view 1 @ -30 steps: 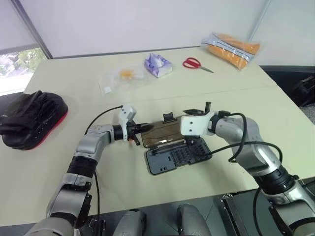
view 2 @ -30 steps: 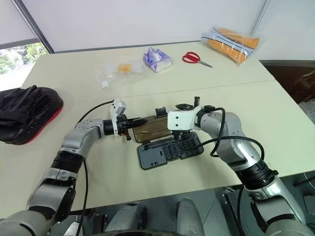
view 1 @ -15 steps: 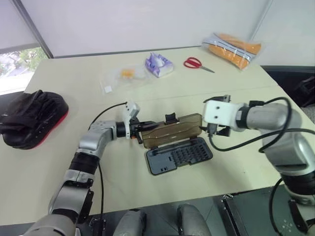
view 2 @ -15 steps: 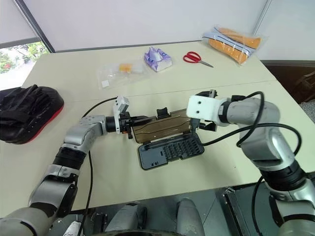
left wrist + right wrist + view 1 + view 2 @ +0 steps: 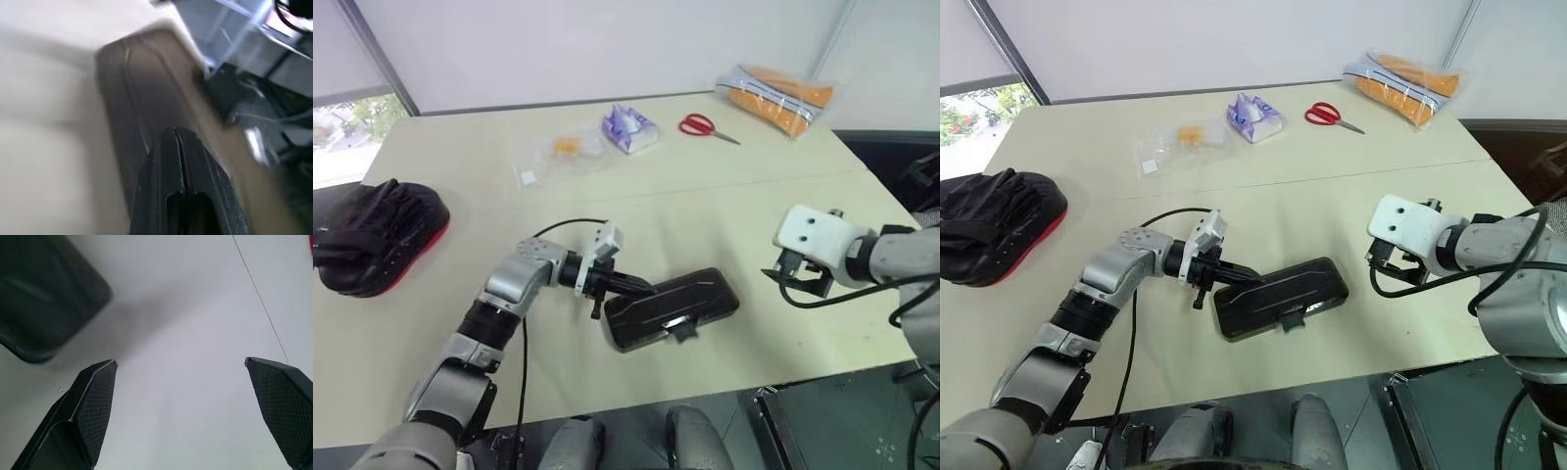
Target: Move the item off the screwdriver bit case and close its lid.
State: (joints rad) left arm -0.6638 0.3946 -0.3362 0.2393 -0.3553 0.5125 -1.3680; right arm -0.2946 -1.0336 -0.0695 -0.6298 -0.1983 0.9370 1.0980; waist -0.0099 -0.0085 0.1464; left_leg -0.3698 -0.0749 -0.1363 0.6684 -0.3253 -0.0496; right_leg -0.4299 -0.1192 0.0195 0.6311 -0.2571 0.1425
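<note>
the flat dark grey plastic screwdriver bit case [image 5: 672, 306] is seen lying on the beige table [image 5: 705, 206] with its smoky brown translucent lid [image 5: 1283, 291] folded down over it. the left gripper [image 5: 1252, 280], fingers pressed together, is laid on the lid's near end. the right gripper [image 5: 188, 406] is held with fingers spread wide and empty, the case well apart from them; no writing can be read anywhere.

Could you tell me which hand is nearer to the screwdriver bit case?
Left. The left hand rests its shut fingers on the screwdriver bit case; the right hand hangs open, well off to its right.
</note>
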